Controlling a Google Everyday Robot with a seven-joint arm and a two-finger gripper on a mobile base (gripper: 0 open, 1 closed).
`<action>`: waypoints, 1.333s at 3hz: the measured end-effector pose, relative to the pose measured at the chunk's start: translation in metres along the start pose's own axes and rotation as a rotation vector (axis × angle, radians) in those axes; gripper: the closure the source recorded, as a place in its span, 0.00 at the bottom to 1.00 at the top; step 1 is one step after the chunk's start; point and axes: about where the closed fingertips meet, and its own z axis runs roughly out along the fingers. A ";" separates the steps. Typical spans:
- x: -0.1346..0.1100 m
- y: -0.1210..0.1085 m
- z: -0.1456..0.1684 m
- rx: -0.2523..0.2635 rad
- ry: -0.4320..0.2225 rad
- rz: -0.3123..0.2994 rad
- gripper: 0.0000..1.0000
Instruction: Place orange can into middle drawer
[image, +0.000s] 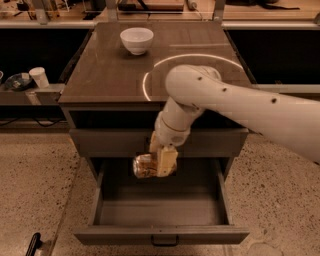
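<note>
My gripper (159, 161) hangs from the white arm in front of the cabinet and is shut on the orange can (144, 166). The shiny orange-gold can lies sideways in the fingers (167, 161), just above the rear part of the open middle drawer (160, 212). That drawer is pulled far out, with a flat bare grey-brown floor and a small dark handle (164, 243) on its front. The can is inside the drawer's outline but above the floor, touching nothing else.
A white bowl (136, 39) stands at the back left of the cabinet top (110, 70). The shallower drawer (110, 141) above is shut. A white cup (38, 77) sits on a low shelf at the left. Speckled floor surrounds the cabinet.
</note>
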 end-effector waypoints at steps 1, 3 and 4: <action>0.032 -0.003 -0.009 0.090 -0.016 0.081 1.00; 0.031 0.004 0.005 0.195 0.149 0.099 1.00; 0.057 0.019 0.026 0.314 0.244 0.115 1.00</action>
